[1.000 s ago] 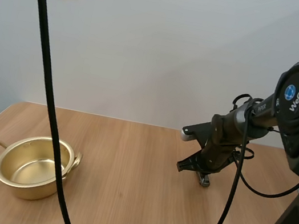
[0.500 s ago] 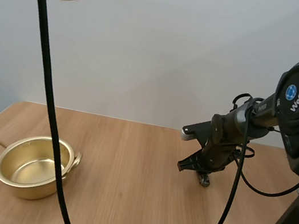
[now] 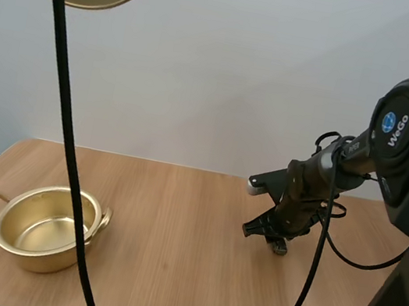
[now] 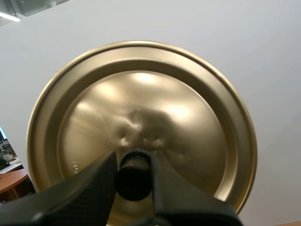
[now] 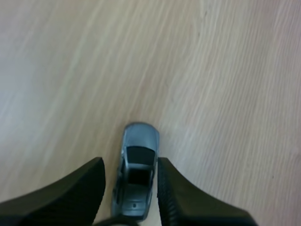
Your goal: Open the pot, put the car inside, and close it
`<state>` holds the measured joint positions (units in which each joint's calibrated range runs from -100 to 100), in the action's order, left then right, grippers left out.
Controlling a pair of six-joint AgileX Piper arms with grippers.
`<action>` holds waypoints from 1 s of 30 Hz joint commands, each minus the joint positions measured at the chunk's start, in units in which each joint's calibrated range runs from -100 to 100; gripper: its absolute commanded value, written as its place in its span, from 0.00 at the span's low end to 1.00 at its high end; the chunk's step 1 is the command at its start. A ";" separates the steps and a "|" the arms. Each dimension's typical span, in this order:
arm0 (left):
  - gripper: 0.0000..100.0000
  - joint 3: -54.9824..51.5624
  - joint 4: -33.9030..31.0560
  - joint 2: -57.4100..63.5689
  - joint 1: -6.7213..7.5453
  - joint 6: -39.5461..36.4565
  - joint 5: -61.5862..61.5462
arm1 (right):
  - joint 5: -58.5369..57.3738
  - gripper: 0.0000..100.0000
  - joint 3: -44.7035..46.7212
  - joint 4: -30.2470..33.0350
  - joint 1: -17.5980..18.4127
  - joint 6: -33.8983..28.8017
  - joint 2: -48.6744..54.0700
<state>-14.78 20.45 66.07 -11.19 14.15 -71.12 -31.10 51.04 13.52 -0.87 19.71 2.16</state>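
Well right of the pot (image 3: 44, 255), the right gripper (image 5: 130, 162) has shifted slightly over the car (image 5: 138, 141). Its fingers stand apart, astride the car, which rests on the worktop (image 3: 167, 273). High above the pot, the left gripper (image 4: 134, 175) stays clamped on the knob of the lid (image 4: 188, 108). With the pot open, pinching the car is judged the next step.
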 commanded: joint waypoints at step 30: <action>0.00 -0.14 4.85 1.03 0.01 -4.15 10.37 | -0.16 0.00 -2.29 -33.94 11.72 29.32 21.82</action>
<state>-14.91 25.83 66.73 -11.19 10.17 -62.06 -27.94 49.73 -9.94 6.03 40.54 20.25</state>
